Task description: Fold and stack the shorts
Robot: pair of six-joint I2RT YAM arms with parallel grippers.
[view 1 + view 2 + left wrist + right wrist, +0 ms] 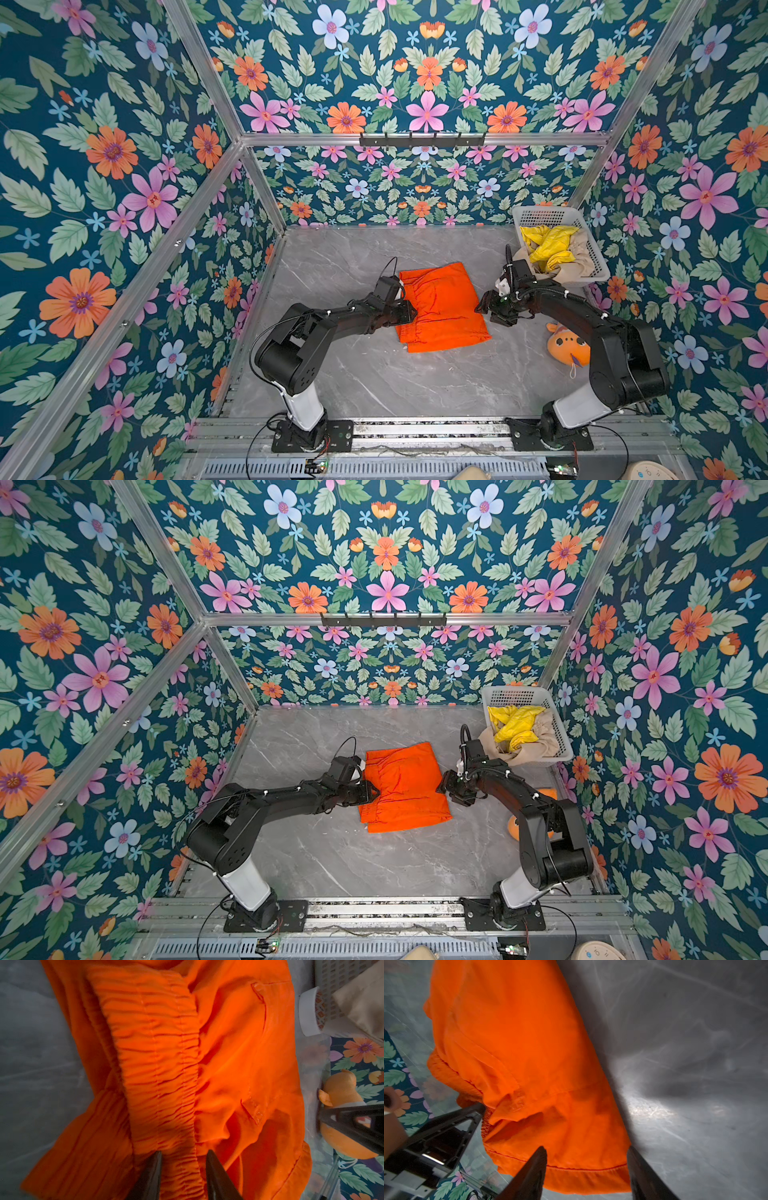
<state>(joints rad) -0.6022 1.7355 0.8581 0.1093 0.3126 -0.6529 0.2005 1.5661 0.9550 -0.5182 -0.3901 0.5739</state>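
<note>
Flanking folded bright-orange fabric shorts (442,307): left gripper (184,1151) straddles waistband (158,1064) on left edge, grip can't tell; right gripper (586,1147) spread, unclenched at right edge. Waistband runs near-far.

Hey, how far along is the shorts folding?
Done: orange shorts look folded on the table. In hand: left hand and right hand, both open, at their edges, maybe tidying. Left: yellow shorts and beige shorts lie crumpled in the basket, nothing stacked yet.
</note>
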